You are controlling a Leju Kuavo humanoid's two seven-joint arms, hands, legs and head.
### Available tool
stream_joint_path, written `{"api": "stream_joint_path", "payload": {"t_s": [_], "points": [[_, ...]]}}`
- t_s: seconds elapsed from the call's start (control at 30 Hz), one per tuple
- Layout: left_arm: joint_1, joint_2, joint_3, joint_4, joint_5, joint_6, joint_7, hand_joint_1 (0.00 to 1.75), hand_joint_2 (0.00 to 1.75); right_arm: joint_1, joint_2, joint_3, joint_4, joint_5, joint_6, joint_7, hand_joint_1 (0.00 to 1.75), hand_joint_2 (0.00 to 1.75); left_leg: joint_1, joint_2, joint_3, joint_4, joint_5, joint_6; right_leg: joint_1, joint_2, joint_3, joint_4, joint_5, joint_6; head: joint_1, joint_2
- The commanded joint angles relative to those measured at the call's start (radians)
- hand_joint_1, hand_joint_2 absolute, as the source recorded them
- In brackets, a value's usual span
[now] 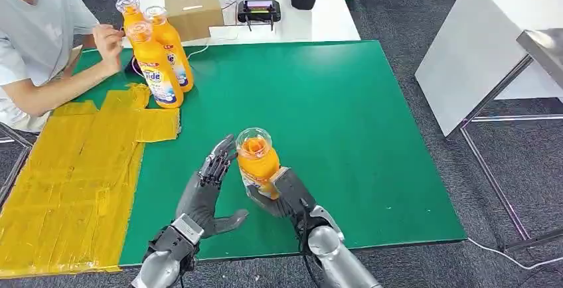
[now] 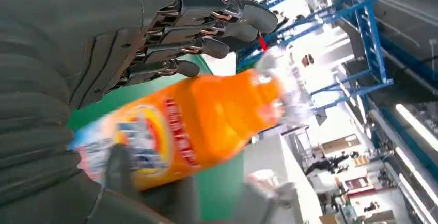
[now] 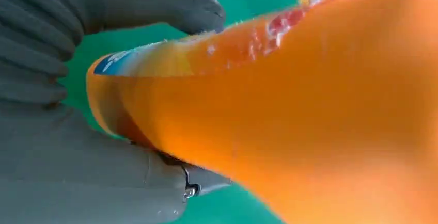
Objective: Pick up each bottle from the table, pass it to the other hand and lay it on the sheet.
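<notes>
Head view: right hand [image 1: 284,194] grips the lower body of an orange bottle [image 1: 256,158], held upright above the green table [image 1: 345,115]. Left hand [image 1: 207,192] stands just beside the bottle, fingers apart and straight, holding nothing. A yellow sheet [image 1: 73,168], flat and creased, covers the table's left part; three more bottles [image 1: 159,56] stand at its far end near a seated person [image 1: 33,42].

Left wrist view: dark fingers [image 2: 206,22] extend past the glossy labelled bottle.

Right wrist view: ribbed grey thumb [image 3: 155,2] presses the smooth orange plastic.
</notes>
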Motion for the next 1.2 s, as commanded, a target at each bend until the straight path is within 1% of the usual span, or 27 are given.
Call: {"api": "stream_joint_path", "payload": {"t_s": [0.03,0.13,0.17,0.2,0.27,0.3,0.4,0.43,0.5,0.53,0.57,0.6,0.63,0.7,0.73,0.77,0.83,0.87,0.93,1.2], "points": [[-0.050,0.030,-0.041,0.084,0.004,0.028,-0.001,0.00,1.75,-0.063,0.000,0.127,0.167,-0.002,0.007,-0.005,1.75,1.75,0.001,-0.002,0.004,-0.001,-0.001,-0.001,0.000,0.005,0.004,-0.001,-0.001,-0.001,0.000,0.000],[-0.064,0.023,-0.046,0.121,-0.044,0.082,0.006,0.00,1.75,-0.057,-0.002,0.157,0.150,0.023,-0.017,-0.007,1.75,1.75,0.001,-0.003,0.006,-0.001,-0.002,-0.001,-0.001,0.007,0.006,-0.001,-0.002,-0.002,0.000,0.000],[-0.067,0.021,-0.047,0.127,-0.061,0.099,0.009,0.00,1.75,-0.057,-0.003,0.160,0.147,0.027,-0.022,-0.007,1.75,1.75,0.000,-0.003,0.004,-0.001,-0.001,-0.001,-0.001,0.004,0.004,-0.001,-0.001,-0.001,0.000,0.000],[-0.071,0.020,-0.051,0.139,-0.092,0.129,0.015,0.00,1.75,-0.056,-0.007,0.166,0.139,0.038,-0.035,-0.008,1.75,1.75,0.001,-0.004,0.006,-0.001,-0.001,-0.001,-0.001,0.006,0.006,-0.001,-0.002,-0.002,0.000,0.000],[-0.072,0.019,-0.053,0.146,-0.100,0.138,0.017,0.00,1.75,-0.055,-0.008,0.169,0.134,0.040,-0.037,-0.008,1.75,1.75,0.000,-0.003,0.003,-0.001,0.000,-0.001,0.000,0.003,0.002,-0.001,0.000,-0.001,0.000,0.000],[-0.072,0.019,-0.053,0.146,-0.100,0.138,0.017,0.00,1.75,-0.055,-0.008,0.169,0.134,0.040,-0.037,-0.008,1.75,1.75,0.001,-0.003,0.004,-0.001,-0.001,-0.001,0.000,0.004,0.004,-0.001,-0.001,-0.002,0.000,0.000],[-0.076,0.017,-0.061,0.169,-0.183,0.214,0.034,0.00,1.75,-0.051,-0.017,0.179,0.118,0.046,-0.041,-0.004,1.75,1.75,0.001,-0.004,0.005,-0.001,-0.001,-0.001,-0.001,0.005,0.005,-0.001,-0.001,-0.002,0.000,0.000],[-0.076,0.016,-0.061,0.173,-0.187,0.218,0.036,0.00,1.75,-0.050,-0.018,0.180,0.117,0.046,-0.042,-0.004,1.75,1.75,0.000,-0.004,0.004,-0.001,-0.001,-0.001,-0.001,0.004,0.004,-0.001,-0.001,-0.001,0.000,0.000],[-0.076,0.014,-0.061,0.177,-0.191,0.223,0.037,0.00,1.75,-0.049,-0.018,0.181,0.116,0.047,-0.043,-0.004,1.75,1.75,0.001,-0.005,0.006,-0.002,-0.001,-0.001,-0.001,0.005,0.006,-0.001,-0.002,-0.002,0.000,0.000],[-0.078,0.013,-0.061,0.184,-0.201,0.234,0.037,0.00,1.75,-0.048,-0.019,0.181,0.115,0.048,-0.045,-0.004,1.75,1.75,0.001,-0.004,0.005,-0.001,-0.001,-0.001,-0.001,0.004,0.004,-0.001,-0.001,-0.001,0.000,0.000],[-0.080,0.012,-0.062,0.193,-0.230,0.260,0.046,0.00,1.75,-0.047,-0.021,0.182,0.113,0.049,-0.049,-0.004,1.75,1.75,0.001,-0.005,0.006,-0.001,-0.002,-0.001,-0.001,0.006,0.006,-0.001,-0.002,-0.002,0.000,0.000],[-0.081,0.011,-0.063,0.200,-0.231,0.259,0.048,0.00,1.75,-0.046,-0.022,0.182,0.112,0.050,-0.051,-0.004,1.75,1.75,0.000,-0.003,0.004,-0.001,-0.001,-0.001,-0.001,0.003,0.004,-0.001,-0.001,-0.001,0.001,0.000],[-0.081,0.010,-0.063,0.203,-0.231,0.258,0.048,0.00,1.75,-0.045,-0.023,0.183,0.110,0.051,-0.051,-0.005,1.75,1.75,0.001,-0.004,0.005,-0.001,-0.001,-0.001,-0.001,0.005,0.005,-0.001,-0.002,-0.002,0.000,0.000],[-0.080,0.006,-0.056,0.209,-0.218,0.253,0.051,0.00,1.75,-0.043,-0.025,0.184,0.107,0.056,-0.056,-0.006,1.75,1.75,0.000,-0.002,0.003,-0.001,0.000,0.000,-0.001,0.002,0.002,-0.001,0.000,-0.001,0.000,0.000],[-0.080,0.006,-0.054,0.209,-0.208,0.246,0.050,0.00,1.75,-0.043,-0.025,0.184,0.107,0.056,-0.055,-0.006,1.75,1.75,0.001,-0.005,0.005,-0.001,-0.001,-0.001,-0.001,0.004,0.005,-0.001,-0.001,-0.002,0.001,0.000],[-0.080,0.007,-0.052,0.210,-0.201,0.240,0.049,0.00,1.75,-0.043,-0.026,0.184,0.108,0.056,-0.056,-0.006,1.75,1.75,0.001,-0.004,0.005,-0.001,-0.001,-0.001,0.000,0.005,0.005,-0.001,-0.001,-0.002,0.000,0.000],[-0.081,0.007,-0.052,0.212,-0.198,0.235,0.050,0.00,1.75,-0.043,-0.026,0.186,0.110,0.059,-0.058,-0.005,1.75,1.75,0.000,-0.003,0.003,-0.001,0.000,-0.001,0.000,0.002,0.003,-0.001,-0.001,-0.001,0.001,0.000],[-0.083,0.006,-0.050,0.216,-0.191,0.227,0.052,0.00,1.75,-0.043,-0.026,0.188,0.111,0.062,-0.058,-0.007,1.75,1.75,0.001,-0.005,0.005,-0.001,-0.001,-0.001,0.000,0.004,0.005,-0.001,-0.002,-0.002,0.000,0.000],[-0.083,0.006,-0.050,0.216,-0.191,0.227,0.052,0.00,1.75,-0.043,-0.026,0.188,0.111,0.062,-0.058,-0.007,1.75,1.75,0.001,-0.003,0.004,-0.001,-0.001,-0.001,0.000,0.003,0.004,-0.001,-0.001,-0.001,0.001,0.000],[-0.083,0.003,-0.035,0.227,-0.178,0.213,0.058,0.00,1.75,-0.040,-0.027,0.210,0.093,0.084,-0.057,-0.015,1.75,1.75,0.001,-0.004,0.005,-0.001,-0.001,-0.001,0.000,0.004,0.004,-0.001,-0.002,-0.002,0.000,0.000]]}}
